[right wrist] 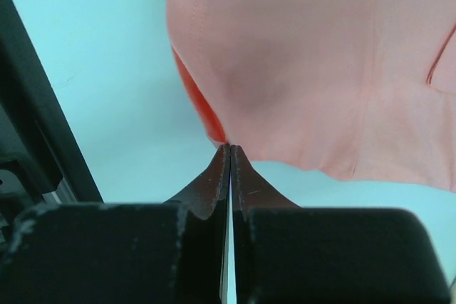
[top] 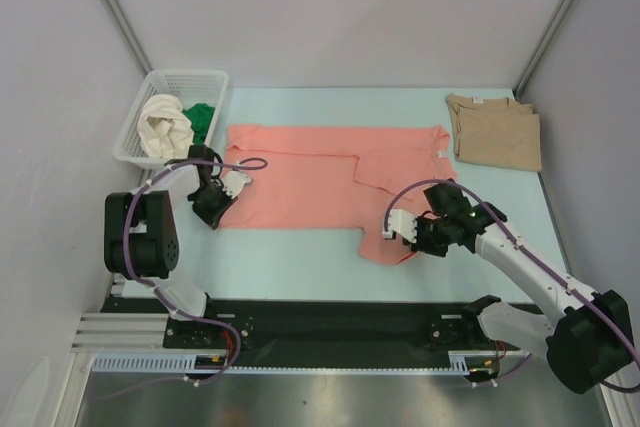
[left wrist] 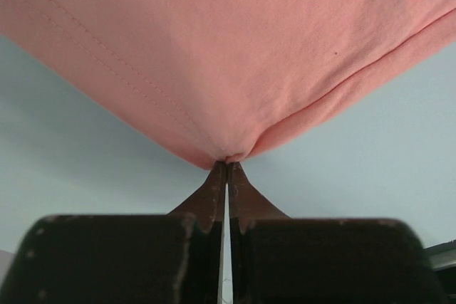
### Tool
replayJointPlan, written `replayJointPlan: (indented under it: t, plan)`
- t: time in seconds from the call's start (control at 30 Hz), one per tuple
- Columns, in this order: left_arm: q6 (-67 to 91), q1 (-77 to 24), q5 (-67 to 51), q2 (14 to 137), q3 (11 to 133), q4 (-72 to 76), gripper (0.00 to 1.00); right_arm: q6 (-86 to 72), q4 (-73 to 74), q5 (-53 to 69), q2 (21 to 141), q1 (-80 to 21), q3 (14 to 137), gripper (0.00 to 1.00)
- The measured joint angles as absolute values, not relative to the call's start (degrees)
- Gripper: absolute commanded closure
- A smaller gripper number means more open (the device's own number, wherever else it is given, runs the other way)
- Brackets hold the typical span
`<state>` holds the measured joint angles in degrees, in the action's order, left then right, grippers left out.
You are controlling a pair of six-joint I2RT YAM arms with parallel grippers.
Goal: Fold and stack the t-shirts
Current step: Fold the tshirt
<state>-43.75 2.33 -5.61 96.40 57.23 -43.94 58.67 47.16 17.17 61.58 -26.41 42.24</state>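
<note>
The salmon-pink t-shirt (top: pixel 310 177) lies spread across the middle of the table, its right side folded over. My left gripper (top: pixel 222 209) is shut on its near left corner, seen pinched in the left wrist view (left wrist: pixel 228 158). My right gripper (top: pixel 400 242) is shut on the shirt's near right edge, seen in the right wrist view (right wrist: pixel 229 144). A folded tan t-shirt (top: pixel 495 131) lies at the back right. Cream-white (top: pixel 165 127) and green (top: pixel 202 121) shirts sit bunched in the basket.
A white lattice basket (top: pixel 190 80) stands at the back left. Grey walls close in both sides and the back. A black rail with the arm bases runs along the near edge (top: pixel 330 322).
</note>
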Motion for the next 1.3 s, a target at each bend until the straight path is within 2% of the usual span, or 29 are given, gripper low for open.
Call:
replayJointPlan:
  t: [0.23,0.47,0.97,1.3]
  plan:
    - [-43.8,2.4,-5.8,96.2,57.2,-44.3,0.99,54.7,46.9,17.8,61.5,-20.9,44.1,1.0]
    - [-44.1,2.4,-6.3,92.4,57.3,-46.9,1.0,50.0,46.9,19.2,59.6,-14.4,52.9,1.0]
    - [-44.7,2.4,-7.0,90.0,62.8,-50.5,1.0,44.6,46.6,19.4,56.9,-11.6,61.0,1.0]
    - [-43.7,2.4,-7.9,94.5,72.1,-51.7,1.0,43.2,41.3,19.6,63.3,-10.1,62.8,1.0]
